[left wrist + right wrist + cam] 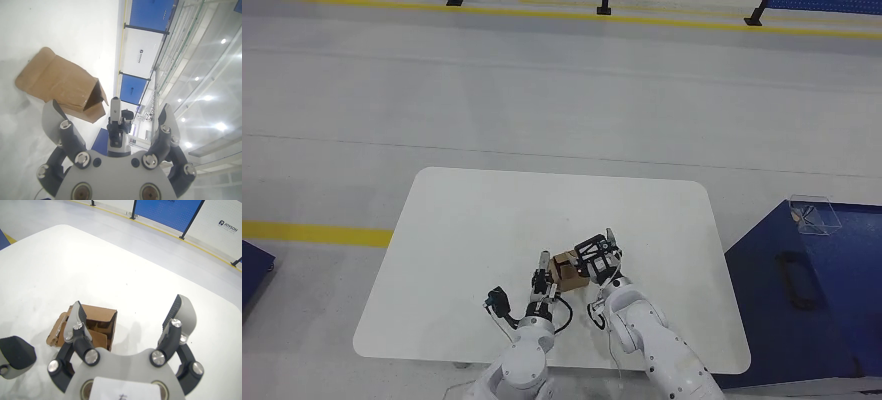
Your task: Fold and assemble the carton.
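A small brown carton (564, 268) lies on the white table (492, 220) near its middle, between my two grippers. In the left wrist view the carton (56, 83) stands upright, one end open with loose flaps; my left gripper (110, 104) is open beside it, one finger (53, 113) close to its lower edge. My right gripper (128, 300) is open with nothing between its fingers. One of its fingers (77, 315) overlaps the open carton (102, 323), whose inner flaps show. Whether it touches, I cannot tell.
A blue bin (802, 290) with a clear container (814, 213) on it stands off the table's right edge. Bare tabletop stretches to the left and toward the back. A yellow floor line (312, 233) runs to the left.
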